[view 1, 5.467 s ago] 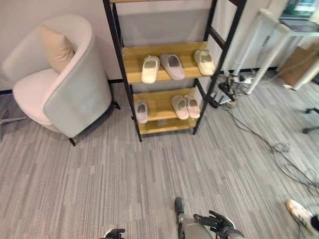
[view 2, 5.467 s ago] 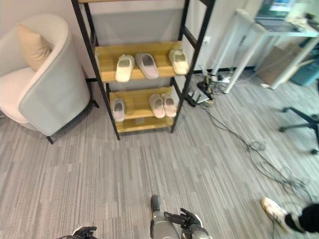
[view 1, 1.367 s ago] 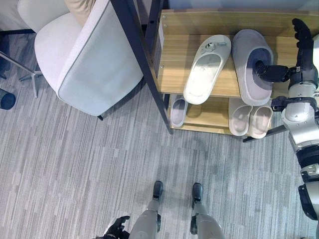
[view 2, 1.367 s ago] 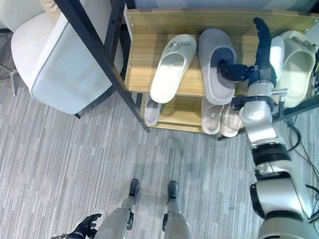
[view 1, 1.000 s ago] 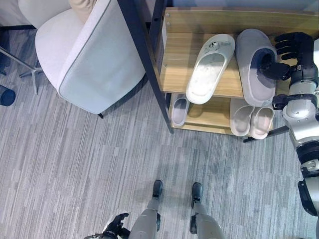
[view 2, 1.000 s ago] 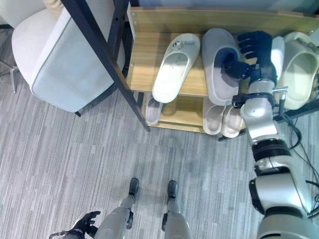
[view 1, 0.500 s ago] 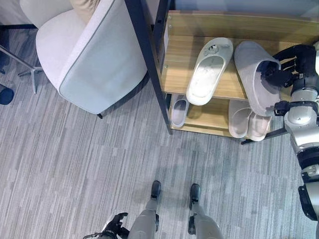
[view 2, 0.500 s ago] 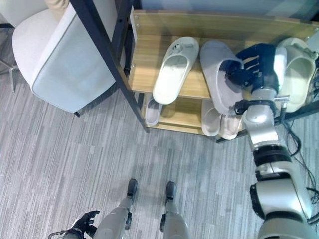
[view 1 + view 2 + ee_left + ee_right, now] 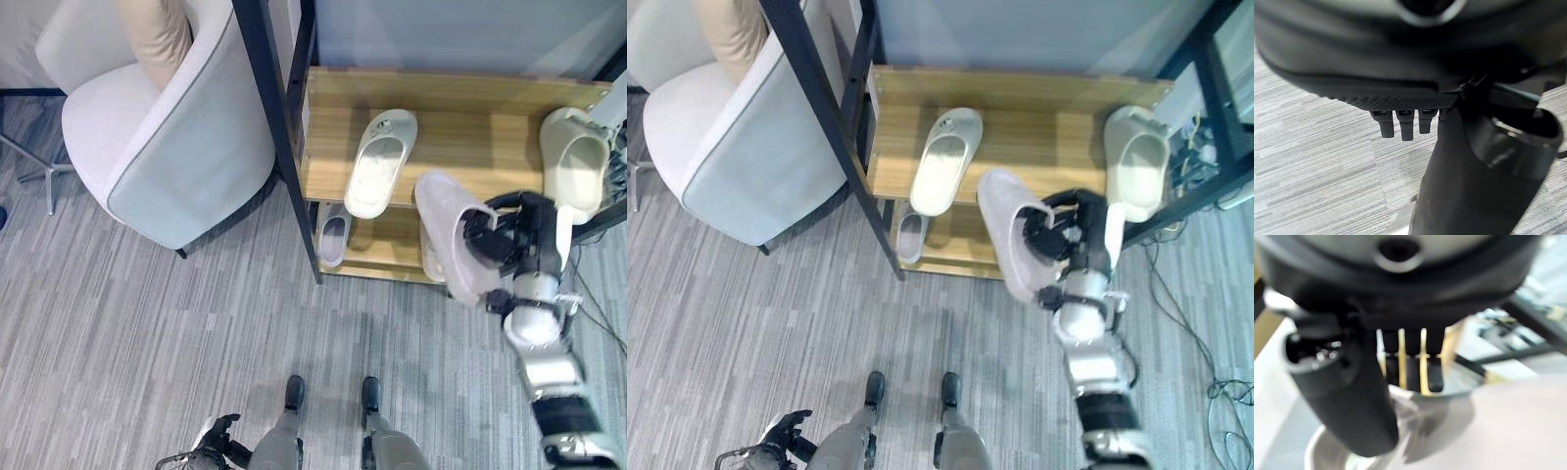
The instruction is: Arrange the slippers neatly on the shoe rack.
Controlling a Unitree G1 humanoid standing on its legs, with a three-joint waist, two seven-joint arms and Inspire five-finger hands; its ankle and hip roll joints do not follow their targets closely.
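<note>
Right hand (image 9: pixel 514 235) has its thumb in the opening of the grey slipper (image 9: pixel 449 235), fingers outside, pinching the upper. A second ago that slipper lay flat on the upper shelf (image 9: pixel 470 147) beside the white slipper (image 9: pixel 375 174); now it is lifted clear, tilted, held out in front of the shoe rack (image 9: pixel 284 186) at its near edge. The middle of the upper shelf is bare. Cream slipper (image 9: pixel 573 166) sits at the far right end. A small grey slipper (image 9: pixel 332 238) shows on the lower shelf. Likely a re-pairing move; placement not yet made. Left hand (image 9: pixel 217 439) hangs low by the floor, fingers loosely relaxed, idle.
</note>
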